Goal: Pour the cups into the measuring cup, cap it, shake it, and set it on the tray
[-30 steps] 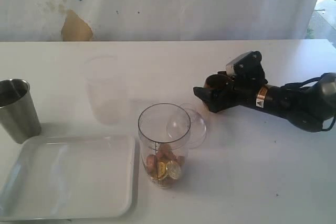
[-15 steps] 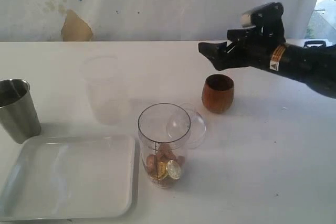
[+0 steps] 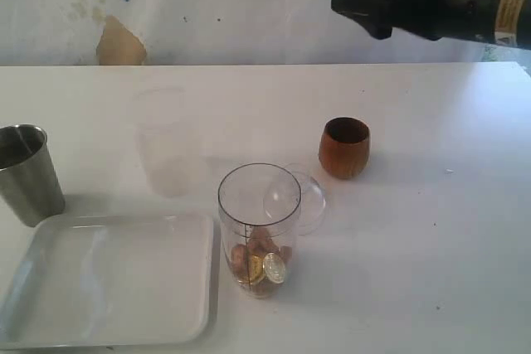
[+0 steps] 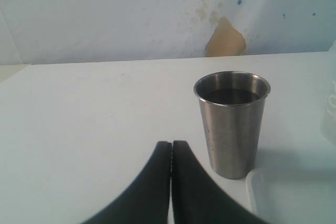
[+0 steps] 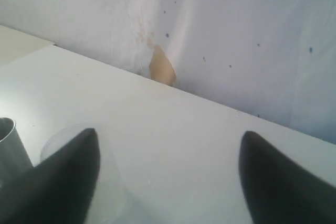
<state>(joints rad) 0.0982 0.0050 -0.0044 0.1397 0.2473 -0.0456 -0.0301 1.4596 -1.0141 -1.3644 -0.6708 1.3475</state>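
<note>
Steel tumbler [image 4: 231, 121] beside the tray [image 4: 294, 198] looks rigid, slick; we'd grip mid-wall. Left hand [image 4: 171, 144] clenched, empty; right hand [image 5: 168, 135] spread, empty.

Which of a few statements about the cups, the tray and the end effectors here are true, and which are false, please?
1. The wooden cup stands upright on the table, untouched. True.
2. The measuring cup holds coins. True.
3. The steel tumbler stands on the tray. False: it stands on the table beside the tray.
4. The left end effector is open. False: it is shut and empty.
5. The measuring cup is capped. False: its mouth is open, and a clear dome lid lies beside it.
</note>
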